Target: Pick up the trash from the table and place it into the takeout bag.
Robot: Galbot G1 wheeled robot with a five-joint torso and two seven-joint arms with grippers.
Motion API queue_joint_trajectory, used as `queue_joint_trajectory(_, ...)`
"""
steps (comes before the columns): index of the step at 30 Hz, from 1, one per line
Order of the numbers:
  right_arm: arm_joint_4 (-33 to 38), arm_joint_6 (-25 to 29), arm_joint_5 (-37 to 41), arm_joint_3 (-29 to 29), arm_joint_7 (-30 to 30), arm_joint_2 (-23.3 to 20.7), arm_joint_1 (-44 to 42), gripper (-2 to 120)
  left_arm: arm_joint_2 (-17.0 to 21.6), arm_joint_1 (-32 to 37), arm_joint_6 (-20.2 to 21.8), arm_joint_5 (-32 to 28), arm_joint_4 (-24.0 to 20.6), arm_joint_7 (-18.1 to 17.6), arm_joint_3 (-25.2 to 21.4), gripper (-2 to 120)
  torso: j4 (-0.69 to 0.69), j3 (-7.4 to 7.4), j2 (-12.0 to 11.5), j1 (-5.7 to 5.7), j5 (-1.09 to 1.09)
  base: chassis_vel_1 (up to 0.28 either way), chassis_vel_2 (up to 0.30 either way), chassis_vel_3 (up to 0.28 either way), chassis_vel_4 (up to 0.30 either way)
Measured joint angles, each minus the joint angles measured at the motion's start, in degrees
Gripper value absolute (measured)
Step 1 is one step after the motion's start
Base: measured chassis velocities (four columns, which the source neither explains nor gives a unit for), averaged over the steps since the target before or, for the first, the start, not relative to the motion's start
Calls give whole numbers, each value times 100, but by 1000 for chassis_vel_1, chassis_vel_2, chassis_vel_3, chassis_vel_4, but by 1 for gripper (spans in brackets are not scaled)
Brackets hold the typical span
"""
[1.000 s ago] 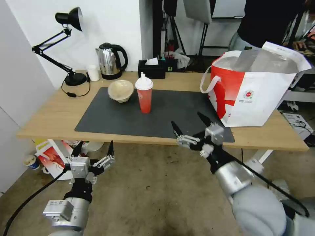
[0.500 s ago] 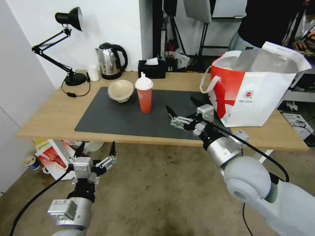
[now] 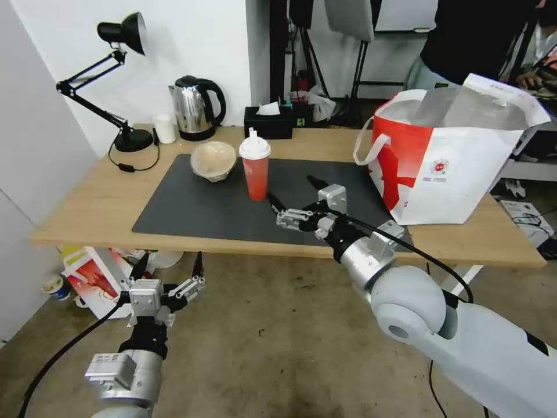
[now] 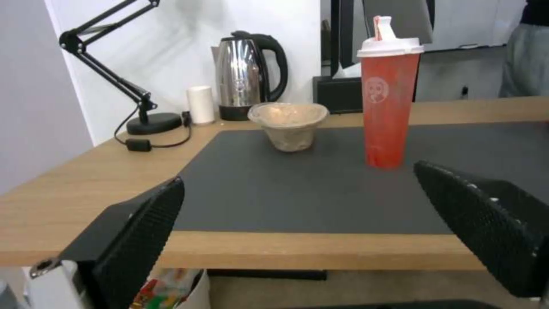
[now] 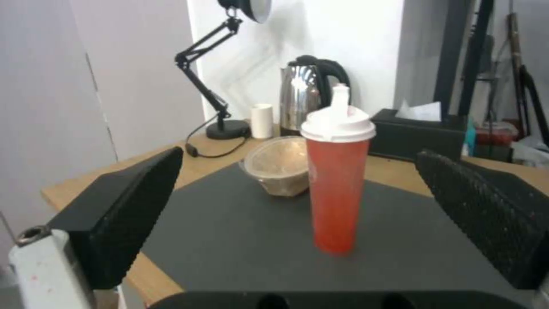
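The right gripper (image 3: 295,197) hung over the dark mat, jaws spread wide and empty, with the red cup (image 3: 255,169) upright just ahead and left of it. The cup's long axis ran vertical, lid up. The beige bowl (image 3: 213,160), upright, sat farther left. The left gripper (image 3: 167,263), open and empty, waited in front of the table (image 3: 93,203), so the right arm was nearer.

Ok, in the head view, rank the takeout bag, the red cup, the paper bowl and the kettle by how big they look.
1. Takeout bag, by far the largest.
2. Red cup and kettle look about alike; the kettle stands farther back, so unsure.
3. Paper bowl, smallest.
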Motion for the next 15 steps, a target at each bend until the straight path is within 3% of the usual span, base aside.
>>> queue_joint_trajectory(15, -506, 13, 54, -218, -224, 289, 413, 100, -73, 23, -10, 93, 23, 0, 14, 100, 0, 0, 0, 0, 1, 0, 0, 0, 0)
